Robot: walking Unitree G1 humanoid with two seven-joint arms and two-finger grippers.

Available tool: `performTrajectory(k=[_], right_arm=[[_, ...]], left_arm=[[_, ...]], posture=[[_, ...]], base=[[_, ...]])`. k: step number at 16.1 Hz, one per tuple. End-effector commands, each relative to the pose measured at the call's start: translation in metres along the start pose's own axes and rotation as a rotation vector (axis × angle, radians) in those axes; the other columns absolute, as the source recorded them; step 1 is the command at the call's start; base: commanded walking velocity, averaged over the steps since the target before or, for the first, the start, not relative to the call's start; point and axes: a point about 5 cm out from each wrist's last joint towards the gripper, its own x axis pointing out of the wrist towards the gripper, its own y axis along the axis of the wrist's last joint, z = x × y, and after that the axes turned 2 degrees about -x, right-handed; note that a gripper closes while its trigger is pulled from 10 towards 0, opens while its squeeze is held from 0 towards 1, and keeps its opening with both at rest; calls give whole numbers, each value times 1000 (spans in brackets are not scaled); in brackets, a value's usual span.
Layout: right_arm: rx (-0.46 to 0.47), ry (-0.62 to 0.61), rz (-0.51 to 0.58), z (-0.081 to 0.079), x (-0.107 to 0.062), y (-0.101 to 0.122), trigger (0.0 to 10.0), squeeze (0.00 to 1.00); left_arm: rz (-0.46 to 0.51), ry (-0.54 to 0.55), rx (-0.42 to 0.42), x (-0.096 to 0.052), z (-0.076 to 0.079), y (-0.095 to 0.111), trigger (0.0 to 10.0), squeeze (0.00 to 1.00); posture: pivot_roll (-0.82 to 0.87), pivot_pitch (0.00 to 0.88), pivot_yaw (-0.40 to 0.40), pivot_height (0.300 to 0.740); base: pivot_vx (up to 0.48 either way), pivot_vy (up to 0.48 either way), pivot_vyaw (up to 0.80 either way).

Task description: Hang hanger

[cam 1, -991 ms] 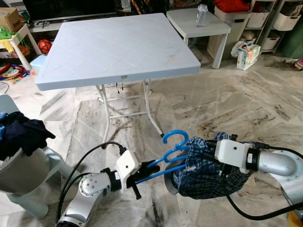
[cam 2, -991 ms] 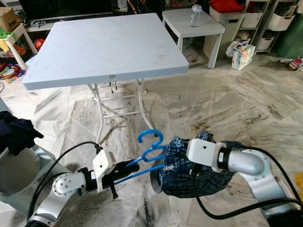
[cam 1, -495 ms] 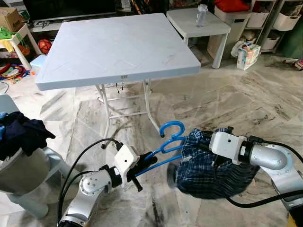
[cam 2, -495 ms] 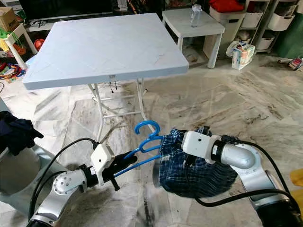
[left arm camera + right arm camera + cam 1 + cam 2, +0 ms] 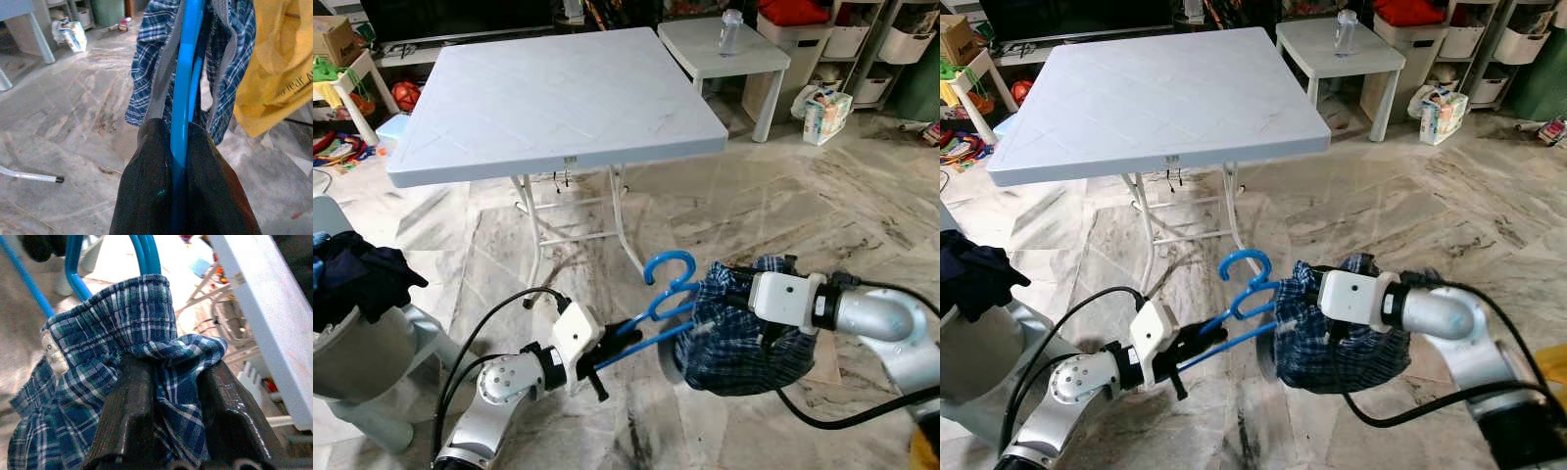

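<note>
A blue plastic hanger (image 5: 658, 304) is held low over the floor, hook up, with my left gripper (image 5: 607, 345) shut on its sloping upper arm. Its black fingers (image 5: 146, 196) clamp the blue bar in the left wrist view. A blue plaid garment (image 5: 739, 328) hangs bunched on the hanger's right side. My right gripper (image 5: 166, 396) is shut on a fold of that plaid cloth (image 5: 122, 333), just right of the hanger's hook (image 5: 1244, 264).
A pale blue folding table (image 5: 558, 93) stands ahead, with a small white table (image 5: 724, 49) and a bottle (image 5: 731, 29) behind it. A basket of dark clothes (image 5: 352, 284) sits at the left. Storage bins line the far wall. Marble floor (image 5: 803, 215) lies open to the right.
Both grippers shifted slightly with the hanger and cloth. The plaid garment has been gathered more tightly toward the hanger.
</note>
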Motion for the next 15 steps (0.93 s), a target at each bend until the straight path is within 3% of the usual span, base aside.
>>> performTrajectory(k=[1,2,5,6,7,10,15], right_arm=[[3,26,17,5,-1,4,10000,969],[7,84,14,1,-2,5,10000,0],[-34,202,15,-9,-2,4,10000,0],[-28,288,3,-16,-5,2,10000,208],[-57,343,-21,-18,-8,-2,10000,1000],[-123,422,-77,-15,-13,-8,10000,1000],[-197,414,-152,-14,-17,-20,10000,1000]], left_arm=[[1,-14,24,-1,2,1,0,0],[-12,-21,47,-3,1,0,0,0],[-38,-59,86,-7,1,-2,0,0],[-56,-86,110,-9,4,-4,0,0],[-70,-111,127,-11,5,-5,0,0],[-95,-139,159,-14,4,-8,0,0],[-97,-127,161,-14,5,-10,0,0]], posture=[[-90,54,1,740],[-89,57,0,740],[-89,57,-1,740],[-89,57,-1,740],[-84,68,2,740],[-85,70,5,740],[-84,68,2,740]], base=[[0,0,0],[0,0,0],[0,0,0],[0,0,0],[0,0,0],[0,0,0],[0,0,0]])
